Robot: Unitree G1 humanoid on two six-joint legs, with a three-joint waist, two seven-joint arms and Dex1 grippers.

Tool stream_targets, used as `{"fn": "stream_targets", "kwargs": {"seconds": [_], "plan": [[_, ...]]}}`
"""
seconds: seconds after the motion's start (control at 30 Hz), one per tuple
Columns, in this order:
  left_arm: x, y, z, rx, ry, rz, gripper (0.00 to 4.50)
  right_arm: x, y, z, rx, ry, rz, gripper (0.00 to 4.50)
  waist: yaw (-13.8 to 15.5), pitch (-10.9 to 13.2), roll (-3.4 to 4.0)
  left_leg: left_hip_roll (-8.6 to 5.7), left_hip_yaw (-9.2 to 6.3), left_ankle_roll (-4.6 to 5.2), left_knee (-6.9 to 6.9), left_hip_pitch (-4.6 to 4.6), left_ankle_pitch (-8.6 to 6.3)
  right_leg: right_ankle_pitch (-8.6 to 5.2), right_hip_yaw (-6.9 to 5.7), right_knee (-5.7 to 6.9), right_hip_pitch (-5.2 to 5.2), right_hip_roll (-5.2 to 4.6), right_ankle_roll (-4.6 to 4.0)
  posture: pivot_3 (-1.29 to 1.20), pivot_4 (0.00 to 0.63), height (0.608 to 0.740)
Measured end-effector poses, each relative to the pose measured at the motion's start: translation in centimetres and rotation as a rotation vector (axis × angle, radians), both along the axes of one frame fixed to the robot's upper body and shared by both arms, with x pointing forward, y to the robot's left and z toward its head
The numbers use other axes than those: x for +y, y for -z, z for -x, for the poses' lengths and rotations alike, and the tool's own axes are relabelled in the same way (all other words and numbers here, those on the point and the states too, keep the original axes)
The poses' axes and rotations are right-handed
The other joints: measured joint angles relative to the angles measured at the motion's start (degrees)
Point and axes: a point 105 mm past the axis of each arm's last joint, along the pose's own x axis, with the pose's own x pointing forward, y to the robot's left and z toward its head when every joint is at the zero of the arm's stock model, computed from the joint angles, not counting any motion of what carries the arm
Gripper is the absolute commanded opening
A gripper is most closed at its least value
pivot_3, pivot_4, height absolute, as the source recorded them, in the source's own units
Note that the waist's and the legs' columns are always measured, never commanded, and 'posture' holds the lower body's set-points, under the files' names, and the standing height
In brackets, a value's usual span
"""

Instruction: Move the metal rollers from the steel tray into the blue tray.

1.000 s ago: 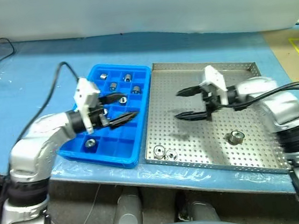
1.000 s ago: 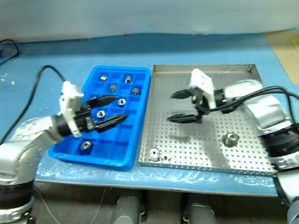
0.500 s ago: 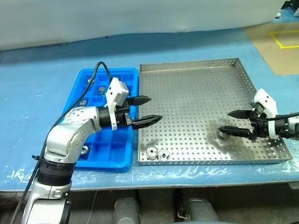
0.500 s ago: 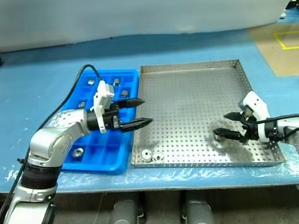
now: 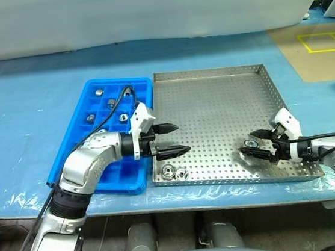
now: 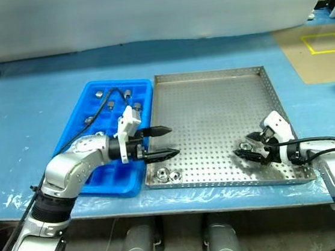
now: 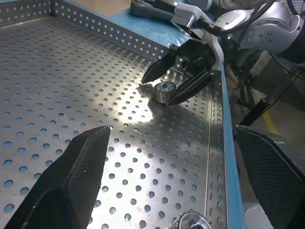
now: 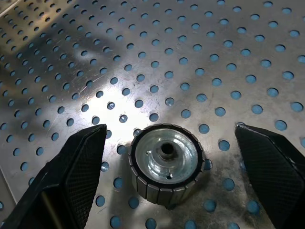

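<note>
The steel tray [image 5: 213,105] floor lies bare and passable across its far half. My right hand [image 5: 255,144] straddles one roller [image 8: 166,164] with fingers apart; two rollers [image 5: 174,172] sit under my left hand [image 5: 175,139] by the near rim.

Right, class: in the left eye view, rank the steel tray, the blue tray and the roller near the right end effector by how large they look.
1. steel tray, clearly largest.
2. blue tray, narrower; the left arm covers part of it.
3. roller, tiny, between the open right end effector fingers.
</note>
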Motion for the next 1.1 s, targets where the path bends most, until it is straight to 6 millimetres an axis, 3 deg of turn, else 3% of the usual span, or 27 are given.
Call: {"fn": "stream_targets", "kwargs": {"seconds": [0.27, 0.53, 0.63, 0.77, 0.87, 0.93, 1.1], "plan": [[0.2, 0.1, -0.1, -0.019, -0.018, -0.012, 4.50, -0.1, 0.5, 0.2, 0.006, -0.018, 0.007, 1.62, 0.03, 0.00, 0.00, 0.00, 0.00, -0.01, 0.00, 0.21, 0.01, 0.00, 0.00, -0.01, 0.20, 0.00, 0.01, -0.01, 0.150, 0.740], [1.6, -0.4, -0.9, -0.053, -0.059, -0.030, 4.50, 0.9, 0.1, -0.5, -0.002, -0.035, -0.010, 1.63, -0.28, -0.01, 0.02, 0.00, 0.00, -0.01, -0.01, 0.16, 0.02, 0.00, 0.00, 0.01, 0.12, 0.00, 0.00, 0.01, 0.150, 0.740], [3.3, -1.5, -2.1, -0.088, -0.115, -0.026, 4.50, 3.1, -1.9, -1.4, -0.056, -0.098, -0.047, 1.63, -0.57, -0.01, 0.03, 0.00, -0.02, -0.04, -0.02, 0.13, 0.04, 0.00, -0.01, 0.06, 0.05, 0.00, 0.00, 0.04, 0.150, 0.740], [7.3, -4.3, -4.9, -0.154, -0.250, -0.011, 4.50, 7.8, -7.0, -3.3, -0.201, -0.232, -0.145, 1.63, -0.97, 0.00, 0.04, 0.00, -0.04, -0.04, -0.04, 0.12, 0.08, 0.02, -0.01, 0.07, 0.02, 0.01, -0.02, 0.10, 0.150, 0.740], [9.4, -5.3, -5.6, -0.192, -0.324, -0.002, 4.50, 11.8, -10.0, -4.5, -0.299, -0.345, -0.211, 1.63, -0.80, -0.02, 0.05, 0.01, -0.04, -0.02, -0.08, -0.02, 0.06, 0.01, -0.05, 0.04, -0.08, 0.00, -0.05, 0.16, 0.150, 0.740], [11.0, -5.0, -5.9, -0.192, -0.384, -0.019, 4.50, 14.7, -10.7, -5.2, -0.327, -0.412, -0.250, 1.63, -0.61, -0.02, 0.04, 0.02, -0.05, -0.02, -0.07, -0.32, 0.07, 0.00, -0.08, 0.11, -0.38, 0.00, -0.08, 0.19, 0.150, 0.740], [15.6, -5.1, -5.5, -0.202, -0.555, -0.059, 4.50, 20.3, -9.4, -6.8, -0.318, -0.501, -0.284, 1.63, 0.34, -0.02, -0.01, 0.03, -0.09, -0.23, 0.10, -1.24, 0.21, 0.00, -0.14, 0.41, -1.31, -0.01, -0.15, 0.28, 0.150, 0.740]]}}
